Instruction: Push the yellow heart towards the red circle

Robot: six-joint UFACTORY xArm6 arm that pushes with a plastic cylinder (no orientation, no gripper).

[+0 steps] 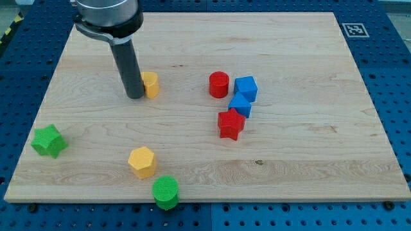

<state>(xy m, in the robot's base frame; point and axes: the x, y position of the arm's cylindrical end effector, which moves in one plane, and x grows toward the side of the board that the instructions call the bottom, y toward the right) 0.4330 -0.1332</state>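
Wooden table point(192, 38), pale grain, set on blue pegboard base point(19, 70). No containers on table; all blocks loose on bare wood.

Far left, near edge: green star block point(49, 141), alone, well apart from the rest.

Left of centre, far half: dark rod descending from top of view, my tip point(135, 96) planted on the wood. No pincer fitted on this rig, so released or clenched does not apply. Touching tip on its right side: yellow heart point(151, 84), partly hidden behind rod; heart shape not clearly made out from this angle.

Near edge, left of centre: yellow hexagon block point(142, 162); just beside it, nearer and slightly right, green cylinder point(166, 192) at the very lip of the table.

Centre-right cluster: red circle point(219, 84), upright, well apart from yellow heart and roughly level with it to the right. Just right of it, blue cube point(246, 88). Nearer, second blue block point(239, 104), touching or almost touching the cube. Nearest of cluster: red star block point(230, 124), against the second blue block.

Far right corner: black-and-white fiducial tag point(353, 29).
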